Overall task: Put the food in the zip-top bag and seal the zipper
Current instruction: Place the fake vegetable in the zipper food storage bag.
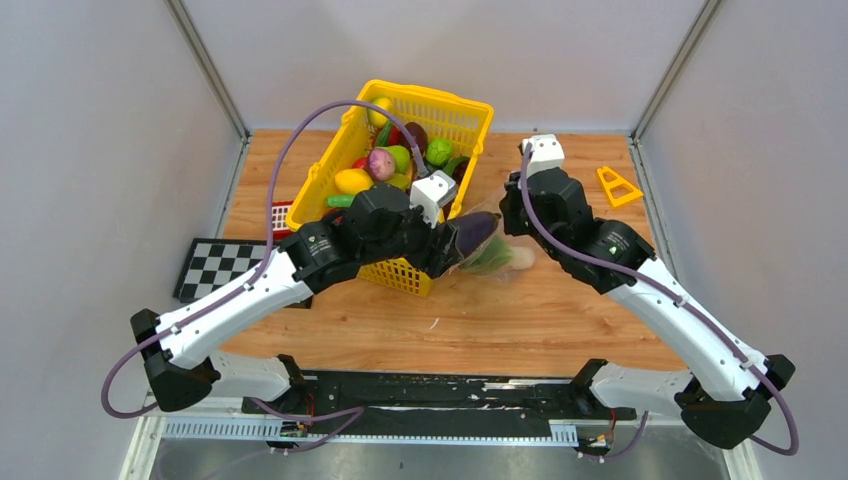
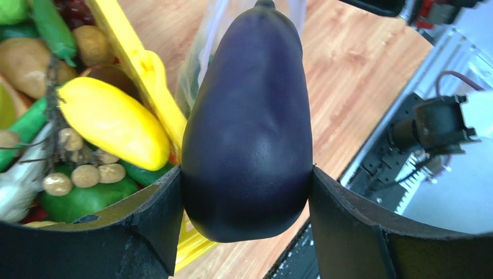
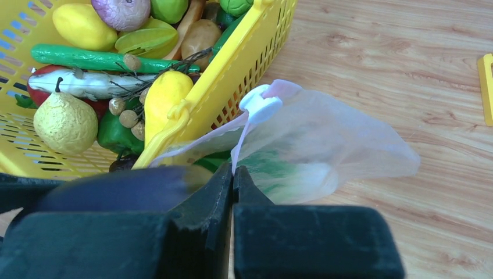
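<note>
A dark purple eggplant (image 2: 250, 116), one piece of the food, is clamped at its fat end between the fingers of my left gripper (image 2: 247, 174). It hangs beside the basket's near corner, its tip pointing at the mouth of the clear zip-top bag (image 3: 343, 139). My right gripper (image 3: 234, 170) is shut on the pale zipper (image 3: 239, 139) strip just below its white slider (image 3: 260, 104), holding that edge up. A green-and-white vegetable (image 3: 296, 171) lies inside the bag. From above, the eggplant (image 1: 474, 232) sits between both grippers over the bag (image 1: 500, 262).
The yellow lattice basket (image 1: 470, 110) holds several more toy fruits and vegetables, right beside the bag. A yellow triangle (image 1: 618, 186) lies at the table's right, a checkerboard (image 1: 215, 265) at its left edge. Grey walls enclose three sides.
</note>
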You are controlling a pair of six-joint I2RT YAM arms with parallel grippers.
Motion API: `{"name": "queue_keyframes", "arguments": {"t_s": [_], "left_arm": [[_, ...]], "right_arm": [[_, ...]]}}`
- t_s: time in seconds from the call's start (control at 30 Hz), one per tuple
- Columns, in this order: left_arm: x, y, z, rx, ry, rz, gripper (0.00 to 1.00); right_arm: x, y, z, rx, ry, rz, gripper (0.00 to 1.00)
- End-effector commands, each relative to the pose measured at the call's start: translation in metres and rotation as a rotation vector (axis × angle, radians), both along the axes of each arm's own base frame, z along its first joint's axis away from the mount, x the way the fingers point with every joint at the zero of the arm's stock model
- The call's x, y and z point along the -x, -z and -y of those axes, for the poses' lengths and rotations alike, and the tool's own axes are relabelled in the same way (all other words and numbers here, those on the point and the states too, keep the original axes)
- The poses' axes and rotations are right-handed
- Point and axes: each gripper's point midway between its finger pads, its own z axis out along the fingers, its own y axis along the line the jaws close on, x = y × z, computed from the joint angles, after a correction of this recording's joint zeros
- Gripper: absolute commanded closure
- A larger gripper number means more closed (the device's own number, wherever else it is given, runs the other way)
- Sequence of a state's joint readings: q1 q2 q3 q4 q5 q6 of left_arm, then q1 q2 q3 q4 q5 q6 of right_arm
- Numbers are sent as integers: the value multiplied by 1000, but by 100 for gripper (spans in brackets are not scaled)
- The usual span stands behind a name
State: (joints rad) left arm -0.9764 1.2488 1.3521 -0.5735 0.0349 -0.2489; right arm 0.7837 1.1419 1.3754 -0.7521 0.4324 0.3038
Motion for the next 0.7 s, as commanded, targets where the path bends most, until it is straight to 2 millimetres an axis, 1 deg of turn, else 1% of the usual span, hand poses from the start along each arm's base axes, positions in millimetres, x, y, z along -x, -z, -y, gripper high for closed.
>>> {"name": "queue_keyframes", "arguments": {"t_s": [0.0, 0.13, 0.2, 0.3, 0.37, 0.47, 0.53, 0.63, 0.67], "left_arm": [[-22, -25, -12, 1, -165, 79, 72], [-27, -36, -18, 25, -212, 109, 72], [-28, -39, -18, 34, -214, 120, 71], [-25, -35, -3, 23, -143, 109, 70], [-21, -32, 12, 15, -72, 94, 70], [-14, -33, 30, 0, 11, 100, 70], [-13, -36, 37, -11, 41, 105, 70], [-13, -33, 38, -64, 74, 112, 70], [-10, -29, 38, -89, 99, 106, 69]], "right_arm": [[11, -19, 5, -85, -2, 30, 100], [18, -15, 14, -68, 6, 17, 100], [22, -17, 12, -85, -15, 14, 100], [31, -23, 1, -137, -91, 22, 100], [36, -26, -8, -173, -144, 20, 100], [38, -25, -13, -195, -165, 15, 100], [37, -23, -12, -185, -160, 11, 100], [36, -23, -12, -171, -164, 17, 100], [36, -23, -13, -170, -171, 21, 100]]}}
